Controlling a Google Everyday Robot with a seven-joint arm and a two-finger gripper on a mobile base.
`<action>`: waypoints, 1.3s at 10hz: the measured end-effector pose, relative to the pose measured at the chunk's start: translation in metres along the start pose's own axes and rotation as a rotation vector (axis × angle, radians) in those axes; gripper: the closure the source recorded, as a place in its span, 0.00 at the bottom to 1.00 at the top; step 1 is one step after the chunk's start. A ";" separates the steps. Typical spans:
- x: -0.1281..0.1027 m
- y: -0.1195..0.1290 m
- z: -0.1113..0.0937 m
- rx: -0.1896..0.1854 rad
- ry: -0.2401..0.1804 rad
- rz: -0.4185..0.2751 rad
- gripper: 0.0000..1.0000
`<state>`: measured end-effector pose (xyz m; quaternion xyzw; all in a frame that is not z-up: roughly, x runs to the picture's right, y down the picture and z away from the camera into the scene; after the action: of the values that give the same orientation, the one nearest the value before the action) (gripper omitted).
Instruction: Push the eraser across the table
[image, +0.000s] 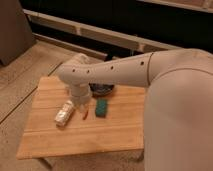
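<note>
Bamboo table (115, 131), green eraser (102, 107) just beside claw (82, 106), not touching

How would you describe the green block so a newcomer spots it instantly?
On the bamboo-top table, look near the middle, just right of the gripper in the picture, which hangs from the white arm. The green block lies flat: the only green, rectangular thing, unlike the pale shiny bottle and small red item to its left.

Low counter (50, 135), light bamboo planks, rounded corners. Green block eraser (101, 107) lies flat mid-counter, nearer the far edge. The end effector (82, 106) hangs just beside it, left-edge side.
</note>
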<state>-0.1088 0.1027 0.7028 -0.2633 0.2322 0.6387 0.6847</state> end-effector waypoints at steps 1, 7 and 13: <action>-0.007 -0.004 0.000 0.000 -0.010 0.003 1.00; -0.075 -0.042 -0.012 -0.037 -0.080 0.026 1.00; -0.108 -0.016 -0.007 -0.083 -0.080 0.039 1.00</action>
<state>-0.1011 0.0159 0.7691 -0.2611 0.1829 0.6709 0.6696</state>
